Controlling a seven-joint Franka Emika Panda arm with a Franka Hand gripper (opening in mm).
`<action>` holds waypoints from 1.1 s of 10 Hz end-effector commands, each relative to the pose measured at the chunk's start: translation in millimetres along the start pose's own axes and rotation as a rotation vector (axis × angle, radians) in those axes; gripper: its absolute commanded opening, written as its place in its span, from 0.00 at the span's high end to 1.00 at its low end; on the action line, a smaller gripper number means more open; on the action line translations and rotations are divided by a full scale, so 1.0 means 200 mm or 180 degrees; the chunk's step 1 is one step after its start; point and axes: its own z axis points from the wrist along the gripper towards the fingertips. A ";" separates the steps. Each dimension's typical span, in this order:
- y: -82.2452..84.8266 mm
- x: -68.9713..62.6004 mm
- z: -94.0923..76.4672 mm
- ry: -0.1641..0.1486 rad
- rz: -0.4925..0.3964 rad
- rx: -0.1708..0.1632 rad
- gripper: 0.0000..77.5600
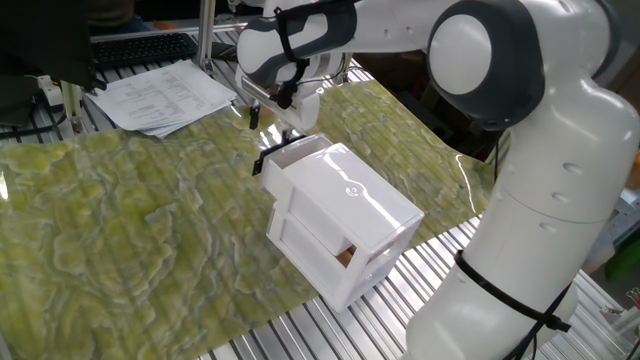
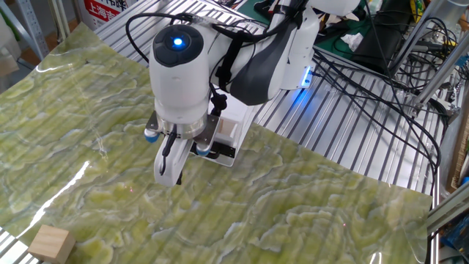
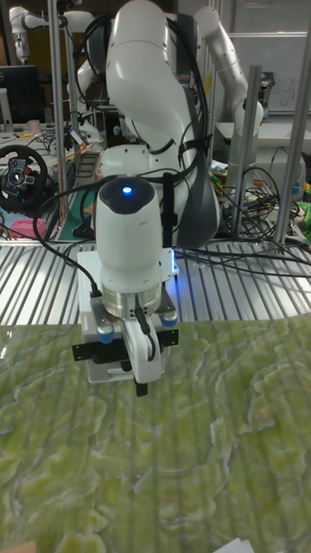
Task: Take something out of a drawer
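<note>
A white two-drawer box (image 1: 352,200) stands on the green mat. Its upper drawer (image 1: 297,153) is pulled partly out toward the far left. My gripper (image 1: 288,140) reaches down at the drawer's black front handle (image 1: 262,165) and is open. From the other side, the gripper (image 2: 174,170) hangs below the round white wrist, with the open drawer (image 2: 231,157) behind it. A pale tan piece (image 2: 226,130), the something, shows inside that drawer, mostly hidden by the wrist. In the tall view the gripper (image 3: 141,380) covers the drawer front (image 3: 99,371).
An orange-brown block (image 1: 345,256) shows in the box's lower opening. A pale wooden cube (image 2: 50,243) lies on the mat's near corner. Papers (image 1: 165,95) and a keyboard (image 1: 140,48) sit beyond the mat. Cables (image 2: 381,73) run over the metal slats beside the arm's base.
</note>
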 end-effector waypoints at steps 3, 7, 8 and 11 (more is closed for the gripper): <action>0.06 0.00 -0.03 0.0023 0.0017 -0.0015 0.00; 0.12 0.01 -0.03 0.0012 0.0041 -0.0019 0.00; 0.13 0.00 -0.03 0.0015 0.0044 -0.0018 0.00; 0.16 -0.02 -0.05 0.0029 0.0059 -0.0020 0.00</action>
